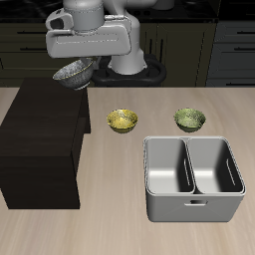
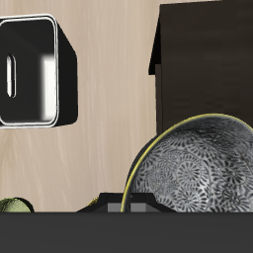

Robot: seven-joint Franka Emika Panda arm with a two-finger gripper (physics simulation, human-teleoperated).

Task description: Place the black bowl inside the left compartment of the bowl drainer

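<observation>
Round, shallow black bowl [image 1: 75,72] with speckled silvery inside hung tilted above dark cabinet [image 1: 42,139], apparently pinched at rim by gripper [image 1: 88,66], jaws hidden; likely rigid, light, slippery.

Exterior view: high, front-on, wide over the table [image 1: 120,234]. Wrist view: close, looking down. Both catch the bowl drainer [image 1: 192,179].
</observation>
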